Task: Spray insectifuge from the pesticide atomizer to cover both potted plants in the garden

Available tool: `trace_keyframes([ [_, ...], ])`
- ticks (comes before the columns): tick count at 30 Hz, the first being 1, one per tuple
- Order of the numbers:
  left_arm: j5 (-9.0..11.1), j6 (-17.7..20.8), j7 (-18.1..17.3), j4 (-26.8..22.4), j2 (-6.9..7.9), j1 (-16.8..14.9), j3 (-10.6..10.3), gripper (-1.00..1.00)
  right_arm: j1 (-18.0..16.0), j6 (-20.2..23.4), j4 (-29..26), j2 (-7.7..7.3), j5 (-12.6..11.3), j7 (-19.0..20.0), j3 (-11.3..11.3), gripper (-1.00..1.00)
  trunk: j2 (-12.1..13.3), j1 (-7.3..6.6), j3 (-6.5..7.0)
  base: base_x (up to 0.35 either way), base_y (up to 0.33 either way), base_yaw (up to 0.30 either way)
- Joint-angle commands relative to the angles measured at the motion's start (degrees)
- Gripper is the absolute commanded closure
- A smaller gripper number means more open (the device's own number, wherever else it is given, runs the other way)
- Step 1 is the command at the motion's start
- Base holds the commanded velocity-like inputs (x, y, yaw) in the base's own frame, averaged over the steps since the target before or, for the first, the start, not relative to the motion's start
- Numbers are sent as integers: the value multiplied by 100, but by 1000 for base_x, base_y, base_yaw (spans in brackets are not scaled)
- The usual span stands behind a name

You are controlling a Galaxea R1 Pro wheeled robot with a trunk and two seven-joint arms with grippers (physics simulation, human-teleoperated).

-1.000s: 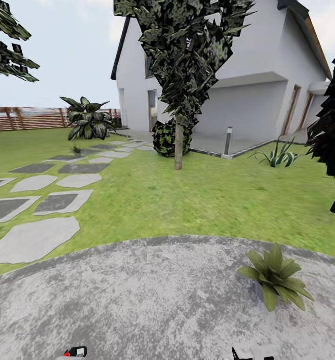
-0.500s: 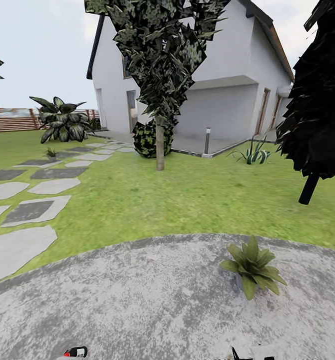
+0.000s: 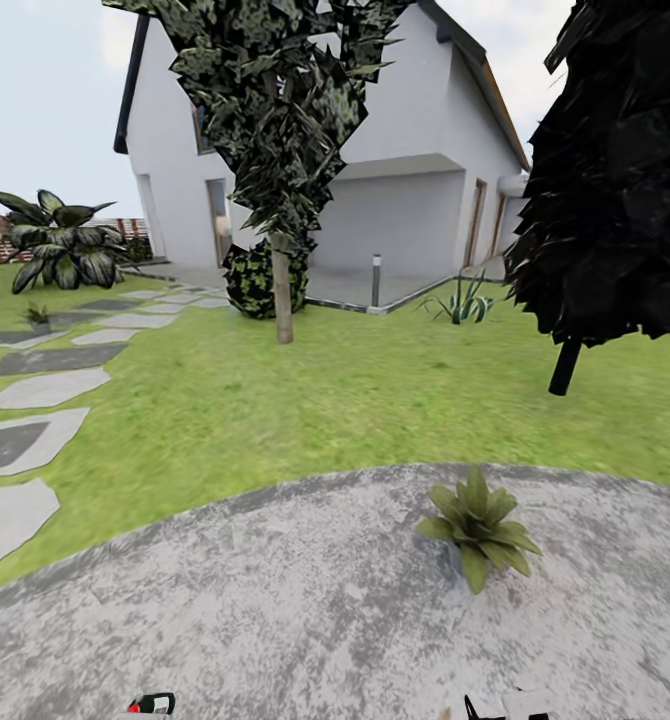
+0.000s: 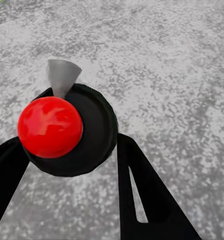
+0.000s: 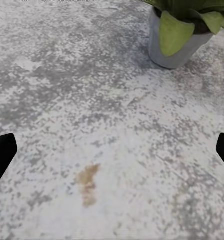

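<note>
The pesticide atomizer, a black bottle with a round red nozzle top, sits between the black fingers of my left gripper, which is shut on it. Its red tip peeks in at the head view's lower edge. One potted plant, a rosette of green leaves, stands on the grey patio ahead to the right. Its grey pot shows in the right wrist view. My right gripper hangs open over bare paving, a short way from that pot. A second small plant stands far off by the stepping stones.
Lawn lies beyond the patio. Stepping stones run off at the left toward a big shrub. A tree trunk stands mid-lawn and a dark tree at the right. A white house, a bollard and an agave lie behind.
The whole view has swung to the right, so house, trees and potted plant sit further left in the picture. Both grippers keep their places at the lower edge.
</note>
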Motion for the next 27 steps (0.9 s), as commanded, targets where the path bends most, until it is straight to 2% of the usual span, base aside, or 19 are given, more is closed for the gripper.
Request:
trace_keyframes([
  [1, 62, -11, -34, 3, 3, -2, -26, 100, -5, -18, 7, -1, 41, -2, -14, -100, -2, 1, -6, 221, 240, -261],
  [9, 61, -11, -34, 3, 3, -1, -26, 100, -5, -18, 7, -1, 41, -2, -16, -100, -2, 1, -6, 243, 233, -261],
  [20, 61, -11, -34, 11, 3, -1, -26, 100, -5, -18, 7, 0, 41, -2, -13, -100, -2, 1, -6, 298, 154, -261],
  [27, 62, -12, -34, 11, 3, 0, -26, 100, -5, -18, 7, 1, 41, -2, -14, -100, -2, 1, -6, 190, 209, -261],
])
